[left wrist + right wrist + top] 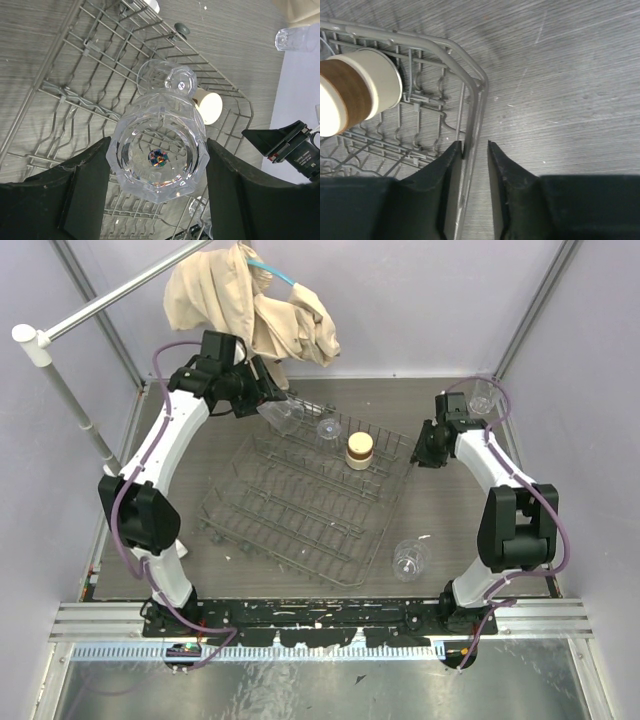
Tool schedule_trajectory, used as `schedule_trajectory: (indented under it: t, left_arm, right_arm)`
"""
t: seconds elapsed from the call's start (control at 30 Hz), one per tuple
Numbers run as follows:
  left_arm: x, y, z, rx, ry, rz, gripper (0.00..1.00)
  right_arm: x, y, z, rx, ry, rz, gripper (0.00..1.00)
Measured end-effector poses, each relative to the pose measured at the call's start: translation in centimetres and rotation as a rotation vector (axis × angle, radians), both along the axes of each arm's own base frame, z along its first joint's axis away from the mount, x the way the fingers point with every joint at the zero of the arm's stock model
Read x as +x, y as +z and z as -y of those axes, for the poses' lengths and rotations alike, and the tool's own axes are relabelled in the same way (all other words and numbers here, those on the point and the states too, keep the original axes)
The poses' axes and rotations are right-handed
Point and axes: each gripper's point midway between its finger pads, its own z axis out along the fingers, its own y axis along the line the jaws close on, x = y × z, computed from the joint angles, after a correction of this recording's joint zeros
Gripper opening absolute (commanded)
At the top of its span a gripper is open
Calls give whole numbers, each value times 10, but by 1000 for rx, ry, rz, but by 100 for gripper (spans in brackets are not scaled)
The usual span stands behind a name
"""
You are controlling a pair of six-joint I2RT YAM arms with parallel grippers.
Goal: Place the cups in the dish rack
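Observation:
The grey wire dish rack (262, 510) lies in the middle of the table. My left gripper (272, 406) is shut on a clear tumbler (282, 418) and holds it tilted over the rack's far left corner. In the left wrist view the tumbler (159, 157) sits between both fingers (90, 170). A second clear tumbler (327, 430) and the tan-brown cup (359, 449) stand at the rack's far side. My right gripper (419, 447) grips the rack's right rim (479, 100), with the jaws nearly closed around the wire. The tan-brown cup (357, 92) shows beside it.
A clear tumbler (409, 559) lies on the table off the rack's near right corner. Another clear tumbler (482, 395) stands in the far right corner behind my right arm. A beige cloth (250, 305) hangs on a rod at the back.

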Motion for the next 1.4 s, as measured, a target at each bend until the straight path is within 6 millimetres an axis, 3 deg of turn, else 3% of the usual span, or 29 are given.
schedule_trajectory:
  t: [0.1,0.3,0.6,0.83,1.13,1.4]
  left_arm:
    - [5,-2,-1,18,1,3,0]
    - [16,-12,-5,74,-4,-4,0]
    - [28,-36,-9,213,-22,-10,0]
    - [37,-50,8,359,-67,24,0]
    - [61,-57,1,481,-52,64,0]
    - [72,-87,0,597,-67,46,0]
  right_arm:
    - [4,-3,-4,15,6,1,12]
    - [13,-4,-6,17,12,1,6]
    - [31,-3,-10,-12,58,-1,2]
    - [43,-2,-17,-87,110,7,2]
    - [43,-2,-16,-109,124,1,2]
    - [43,-1,-16,-110,126,1,2]
